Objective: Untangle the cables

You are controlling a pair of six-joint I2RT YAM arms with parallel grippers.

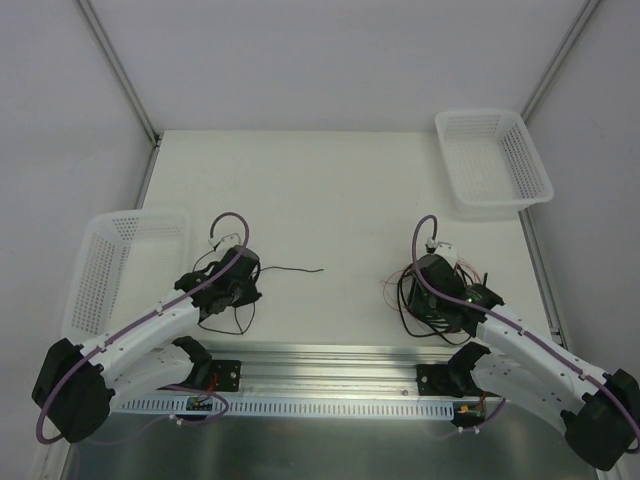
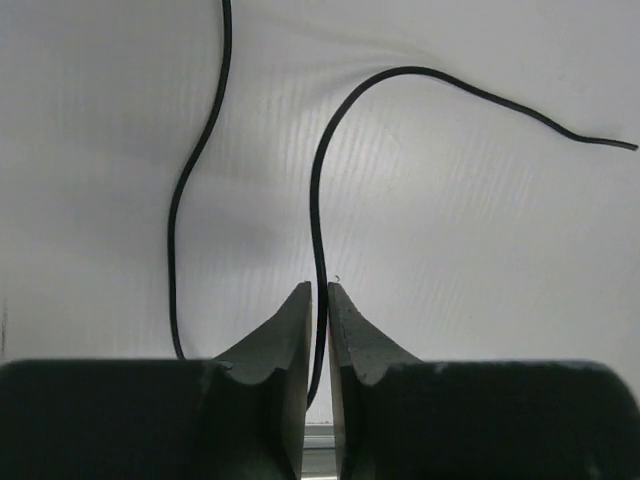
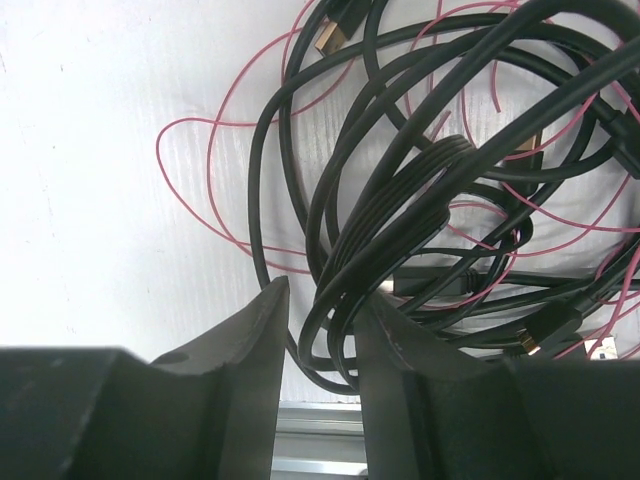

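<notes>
A single thin black cable (image 2: 316,190) runs up from between the fingers of my left gripper (image 2: 320,292), which is slightly open. Its free end (image 1: 318,268) lies out to the right on the white table, and another strand (image 2: 176,215) curves past on the left. The tangled bundle of black cables (image 3: 400,200) with a fine red wire (image 3: 190,190) lies under my right gripper (image 3: 325,295). Its jaws stand apart, with loops of black cable in the gap near the right finger (image 3: 400,350). From above, the bundle (image 1: 410,300) shows at the right gripper (image 1: 440,300).
A white mesh basket (image 1: 495,160) stands at the back right of the table. Another basket (image 1: 120,260) sits tilted at the left edge beside the left arm. An aluminium rail (image 1: 330,360) runs along the near edge between the arm bases.
</notes>
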